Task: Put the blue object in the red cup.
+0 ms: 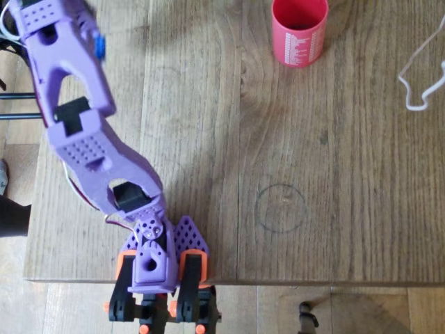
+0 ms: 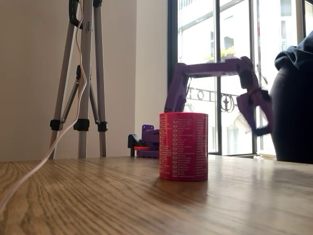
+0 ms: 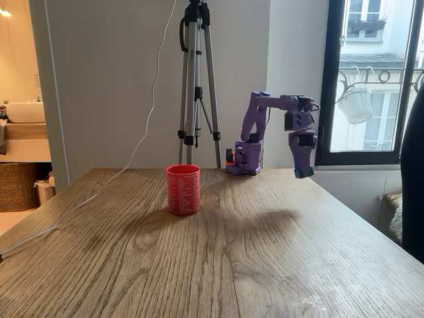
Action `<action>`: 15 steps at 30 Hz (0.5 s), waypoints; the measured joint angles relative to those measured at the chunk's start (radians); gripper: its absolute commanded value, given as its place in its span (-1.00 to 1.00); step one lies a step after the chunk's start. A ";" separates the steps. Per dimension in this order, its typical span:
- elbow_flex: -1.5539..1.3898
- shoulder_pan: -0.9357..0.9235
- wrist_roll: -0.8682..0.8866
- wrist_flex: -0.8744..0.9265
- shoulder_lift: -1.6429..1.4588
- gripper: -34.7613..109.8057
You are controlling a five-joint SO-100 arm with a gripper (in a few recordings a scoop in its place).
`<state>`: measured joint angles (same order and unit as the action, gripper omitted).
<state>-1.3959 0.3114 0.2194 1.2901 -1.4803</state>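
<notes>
The red cup (image 1: pixel 299 31) stands upright near the table's far edge, right of centre in the overhead view, with white print on its side. It also stands in both fixed views (image 2: pixel 183 146) (image 3: pixel 183 189). My purple gripper (image 1: pixel 96 40) is at the far left of the overhead view, well away from the cup. It hangs above the table in both fixed views (image 2: pixel 259 128) (image 3: pixel 303 171). A sliver of the blue object (image 1: pixel 101 46) shows between its fingers, so it looks shut on it. The object is mostly hidden by the fingers.
A white cable (image 1: pixel 421 76) lies on the table's far right corner. A pencilled circle (image 1: pixel 280 207) marks the wood near the middle. A tripod (image 3: pixel 197 79) stands behind the table. A dark-clothed person (image 2: pixel 293 107) is at one side. The arm's base (image 1: pixel 149 268) sits at the near edge.
</notes>
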 measured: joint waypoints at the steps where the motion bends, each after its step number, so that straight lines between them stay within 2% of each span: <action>1: 0.000 -0.025 -0.035 -0.026 -0.026 -0.51; 7: -0.025 -0.120 -0.264 -0.187 -0.130 -0.51; 15: -0.026 -0.422 -0.506 -0.347 -0.138 -0.51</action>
<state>-1.4220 -0.1104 -0.2869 0.9434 -1.6183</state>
